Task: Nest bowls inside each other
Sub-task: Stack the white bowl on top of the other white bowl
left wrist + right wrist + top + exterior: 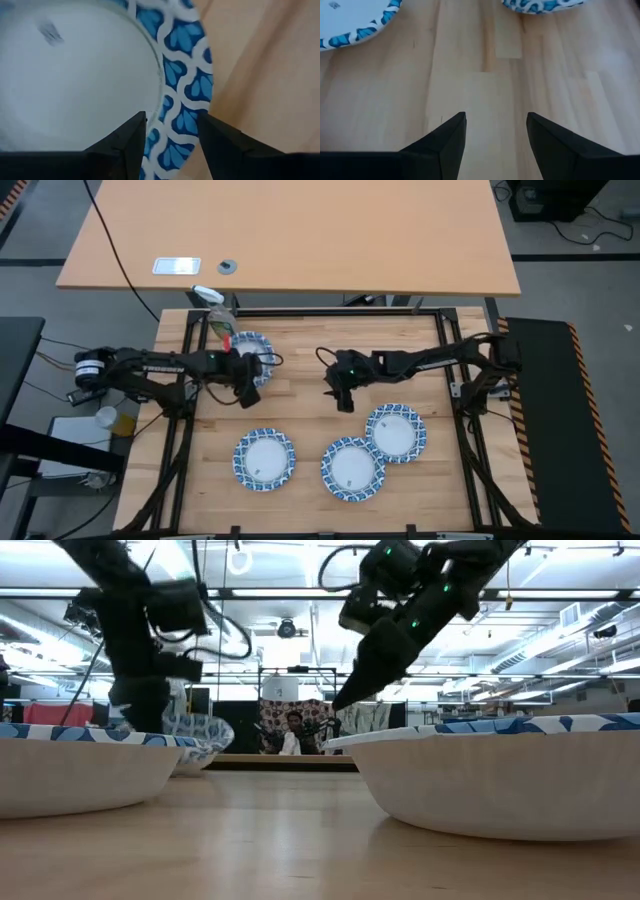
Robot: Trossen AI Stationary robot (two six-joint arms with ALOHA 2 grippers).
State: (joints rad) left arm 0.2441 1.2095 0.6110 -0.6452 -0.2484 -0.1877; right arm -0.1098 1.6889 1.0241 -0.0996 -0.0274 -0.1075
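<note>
Two grippers spread: left gripper (171, 137) straddles bowl (90, 80) rim; right gripper (496, 137) holds nothing.

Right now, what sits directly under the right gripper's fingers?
Bare wooden table lies beneath the right gripper, whose fingers are apart and hold nothing. Two bowls' rims show farther off. The board directly behind the fingers is hidden.

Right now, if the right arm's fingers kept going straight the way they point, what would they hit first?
Probably just bare table: the right gripper is open with only wood ahead. Two bowls lie off to either side, though depth is hard to judge.
</note>
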